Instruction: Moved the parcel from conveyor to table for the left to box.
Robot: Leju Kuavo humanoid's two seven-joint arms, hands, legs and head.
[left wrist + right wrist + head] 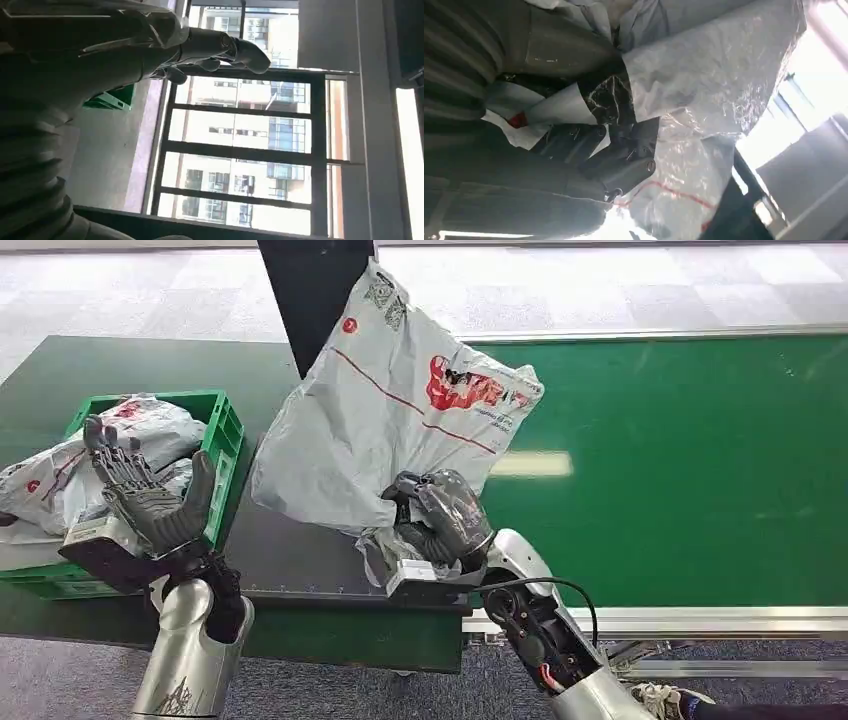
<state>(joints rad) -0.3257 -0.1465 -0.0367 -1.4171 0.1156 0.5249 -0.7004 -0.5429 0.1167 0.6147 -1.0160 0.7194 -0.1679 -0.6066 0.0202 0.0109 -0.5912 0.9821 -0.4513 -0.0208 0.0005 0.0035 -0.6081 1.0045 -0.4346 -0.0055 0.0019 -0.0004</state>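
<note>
A grey parcel (390,415) stands tall at frame centre above the dark bench (290,550), its lower corner clamped in the right robot hand (440,525); the left robot hand (150,495) waits splayed, empty, lower left.

The left hand (150,45) reaches out with nothing in it, its dark fingers (245,52) apart and lightly curved. Beyond them stands a tall dark-framed window (240,155) with bright buildings outside. A corner of a green crate (112,99) shows under the hand.
</note>
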